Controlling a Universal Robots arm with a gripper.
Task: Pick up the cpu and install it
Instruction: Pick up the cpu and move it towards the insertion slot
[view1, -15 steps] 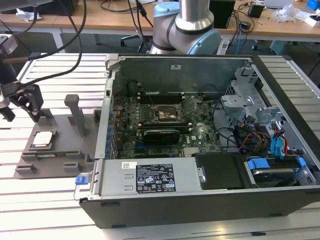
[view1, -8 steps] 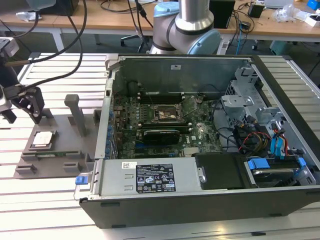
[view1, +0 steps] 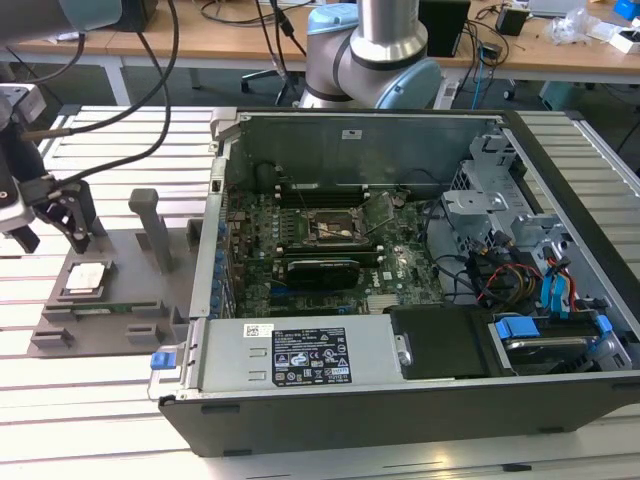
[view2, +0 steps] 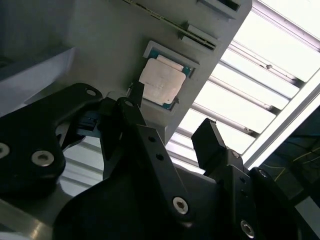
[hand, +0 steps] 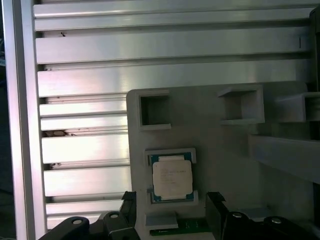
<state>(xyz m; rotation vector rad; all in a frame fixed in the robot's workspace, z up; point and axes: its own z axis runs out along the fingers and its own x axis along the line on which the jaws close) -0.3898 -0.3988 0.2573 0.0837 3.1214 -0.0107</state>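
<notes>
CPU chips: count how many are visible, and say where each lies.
1. The cpu lies in a recess of the grey fixture plate, near the open gripper. Others could be hidden inside the computer case.

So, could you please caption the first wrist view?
Open hand poised above the cpu resting in the grey fixture plate.

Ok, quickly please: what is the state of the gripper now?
Gripper: open, holding nothing, close over the cpu, which lies in its pocket on the grey fixture plate.
</notes>
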